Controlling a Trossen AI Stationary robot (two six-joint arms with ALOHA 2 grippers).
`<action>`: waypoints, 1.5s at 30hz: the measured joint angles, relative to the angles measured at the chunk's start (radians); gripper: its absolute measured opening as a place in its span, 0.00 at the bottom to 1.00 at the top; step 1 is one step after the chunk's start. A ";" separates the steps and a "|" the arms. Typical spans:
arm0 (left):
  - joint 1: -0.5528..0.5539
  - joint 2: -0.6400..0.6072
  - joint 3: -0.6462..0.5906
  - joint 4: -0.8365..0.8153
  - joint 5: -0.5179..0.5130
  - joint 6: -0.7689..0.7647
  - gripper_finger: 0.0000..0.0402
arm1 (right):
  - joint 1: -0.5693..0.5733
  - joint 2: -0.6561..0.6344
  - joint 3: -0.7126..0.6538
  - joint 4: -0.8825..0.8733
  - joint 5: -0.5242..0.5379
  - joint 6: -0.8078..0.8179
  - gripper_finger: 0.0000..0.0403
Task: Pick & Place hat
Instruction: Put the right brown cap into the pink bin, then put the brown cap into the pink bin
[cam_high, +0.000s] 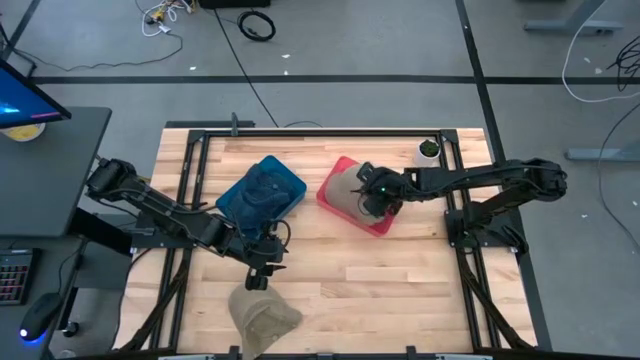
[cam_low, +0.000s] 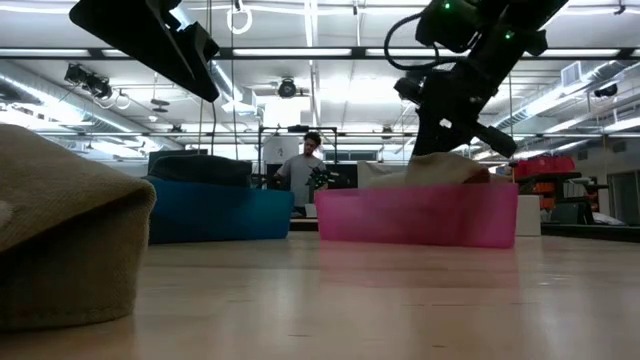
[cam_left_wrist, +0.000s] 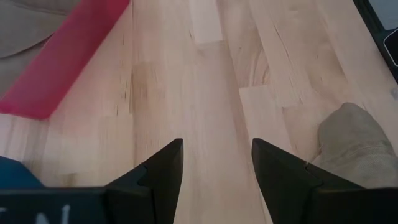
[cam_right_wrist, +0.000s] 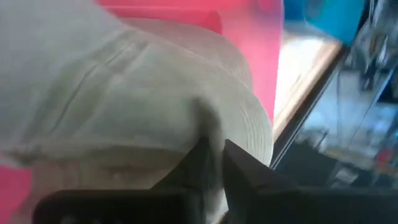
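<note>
A beige hat (cam_high: 262, 318) lies on its brim at the table's near edge, large in the low view (cam_low: 60, 240). My left gripper (cam_high: 262, 272) hovers open just beyond it, over bare wood (cam_left_wrist: 217, 163), with the hat (cam_left_wrist: 354, 143) off to one side. A second beige hat (cam_right_wrist: 137, 93) sits in the pink bin (cam_high: 345, 205). My right gripper (cam_high: 377, 200) is above that bin's rim, shut on the hat. A dark blue hat (cam_high: 262, 185) fills the blue bin (cam_high: 292, 185). My right gripper pinches a raised fold of the beige hat's cloth (cam_right_wrist: 202, 121) between its two fingers (cam_right_wrist: 239, 165), near the brim. It comes from above, slanting in from the table's right. The hat's bulk (cam_low: 440, 168) rests in the pink bin (cam_low: 420, 215), humped above its rim.
The two bins stand side by side at the middle of the table's far half. A small potted plant (cam_high: 428, 150) stands at the far right corner. Bare wood lies between the bins and the near hat. A person (cam_low: 305, 165) stands in the room beyond.
</note>
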 joint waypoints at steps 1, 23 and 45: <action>0.000 0.000 0.000 0.001 0.000 0.000 0.49 | -0.006 0.000 0.000 -0.001 -0.001 0.034 0.13; -0.147 0.000 0.000 0.049 0.110 -0.700 0.48 | 0.139 0.000 0.000 -0.011 0.237 0.429 0.46; -0.345 0.244 0.005 -0.051 0.024 -0.879 0.48 | 0.277 -0.005 0.056 -0.006 0.345 0.655 0.46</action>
